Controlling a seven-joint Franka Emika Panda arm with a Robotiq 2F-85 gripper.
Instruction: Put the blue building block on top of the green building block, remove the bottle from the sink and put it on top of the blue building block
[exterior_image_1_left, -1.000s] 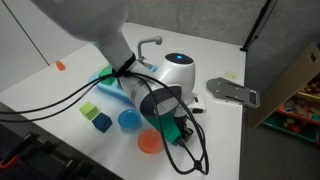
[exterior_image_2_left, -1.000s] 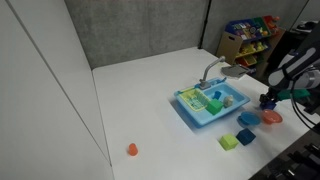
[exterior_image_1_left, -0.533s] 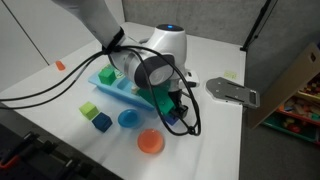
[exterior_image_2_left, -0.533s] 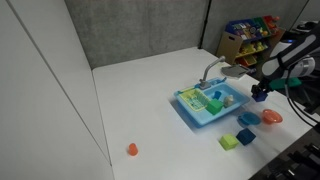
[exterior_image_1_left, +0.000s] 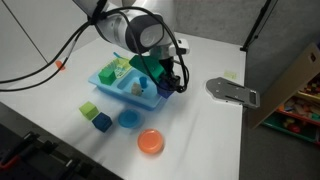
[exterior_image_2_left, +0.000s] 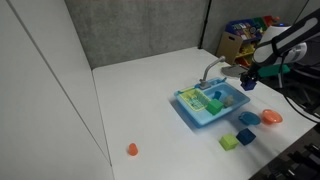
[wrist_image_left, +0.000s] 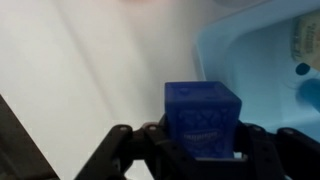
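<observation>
The small deep-blue plastic cube (wrist_image_left: 202, 115) is clamped in the claw (wrist_image_left: 200, 142), just beside the edge of the light-blue toy sink (wrist_image_left: 262, 60). It could be knocked loose if that rim is bumped.

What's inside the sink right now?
A green block sits in the sink beside the yellow-green rack. The wrist view shows a pale item, likely the bottle, cut off. In an exterior view the gripper, holding the blue block, covers part of the basin.

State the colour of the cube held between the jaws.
Deep royal blue; the cube shows best in the wrist view.
</observation>
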